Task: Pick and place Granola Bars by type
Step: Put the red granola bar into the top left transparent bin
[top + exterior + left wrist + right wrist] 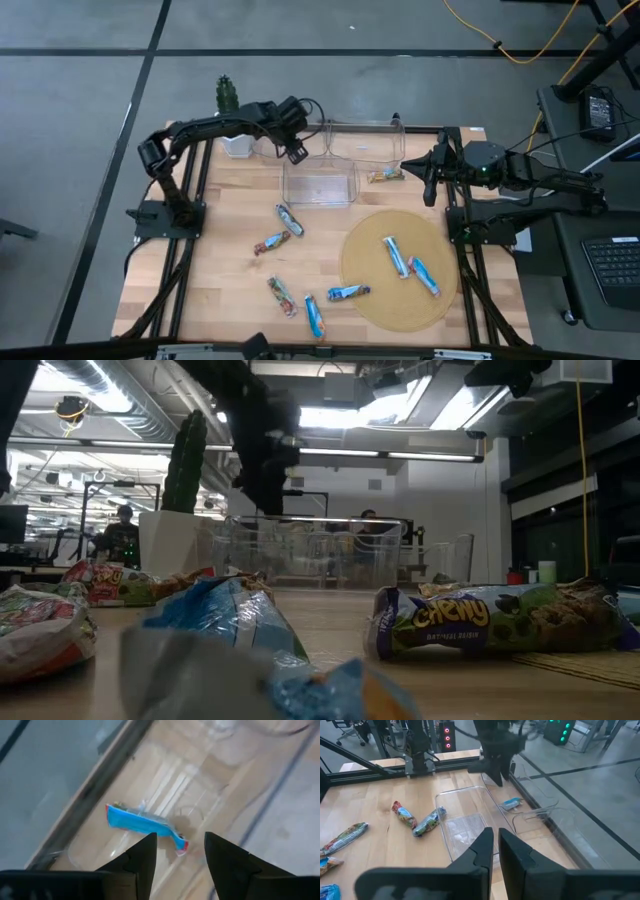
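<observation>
My left gripper (pixel 180 840) hangs open over a clear bin (pixel 75 854) near the table's far edge, with nothing between its fingers. A bright blue bar (pixel 142 821) lies flat on that bin's floor just below it, also seen in the right wrist view (pixel 511 803). Loose bars lie on the wood: a silver one (pixel 289 219), a red multicolour one (pixel 271 242) and a greenish-gold one (pixel 385 175) beside a bin. Two blue bars (pixel 397 256) rest on a round mat (pixel 372 300). My right gripper (pixel 430 190) waits shut at the far right, above the table.
Two more clear bins stand at the back: one in the middle (pixel 320 182), one behind it (pixel 365 140). A cactus in a white pot (pixel 232 120) stands at the far left corner. More bars (pixel 315 315) lie near the front edge. Bare wood lies on the left.
</observation>
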